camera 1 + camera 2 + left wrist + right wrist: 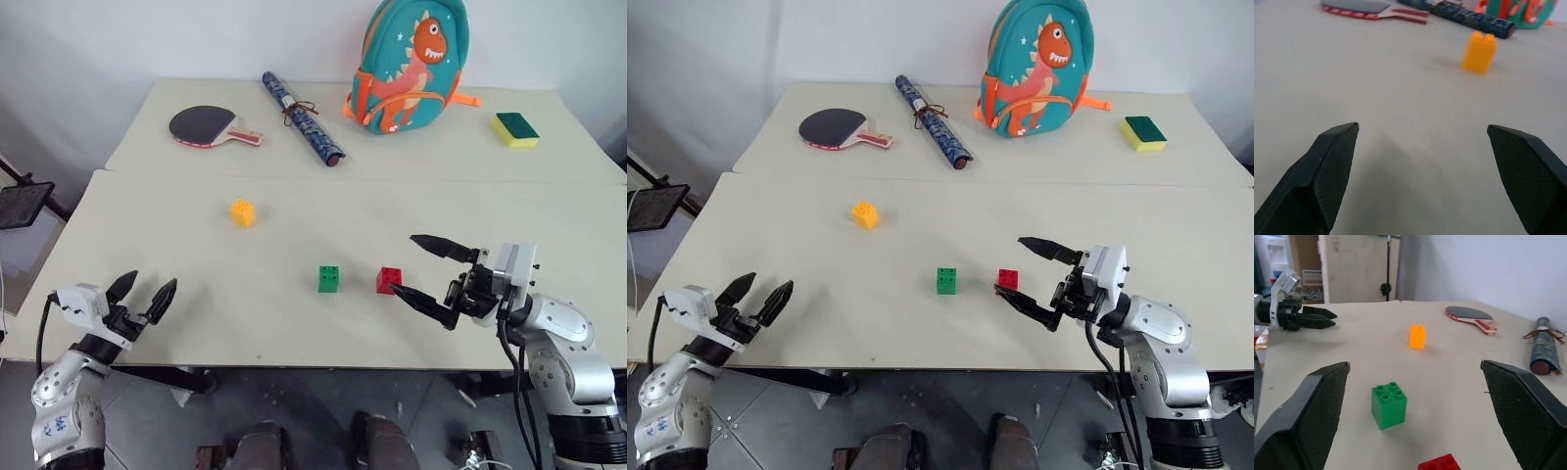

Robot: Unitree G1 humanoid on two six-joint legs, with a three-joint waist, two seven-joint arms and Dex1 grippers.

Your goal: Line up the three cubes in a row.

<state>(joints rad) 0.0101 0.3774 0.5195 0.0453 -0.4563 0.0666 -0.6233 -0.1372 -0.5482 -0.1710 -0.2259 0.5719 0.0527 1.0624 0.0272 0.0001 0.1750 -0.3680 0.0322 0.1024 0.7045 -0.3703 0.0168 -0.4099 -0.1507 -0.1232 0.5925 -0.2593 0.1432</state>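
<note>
On the near table the red cube [389, 280] and the green cube [329, 278] sit side by side, a small gap between them. The yellow-orange cube [242, 212] stands apart, farther back and to the left. My right gripper [419, 266] is open just right of the red cube, fingers pointing left, nothing held. In the right wrist view the green cube [1389, 405] lies between the fingers' lines, the red cube [1440, 463] at the picture's lower edge. My left gripper [144, 291] is open and empty at the table's front left edge, facing the yellow-orange cube [1479, 52] from a distance.
On the far table lie a table tennis paddle [209, 126], a rolled dark tube [302, 117], a dinosaur backpack [410, 65] and a yellow-green sponge [515, 129]. A seam [323, 177] separates the two tables. A black stand [22, 204] is at the left.
</note>
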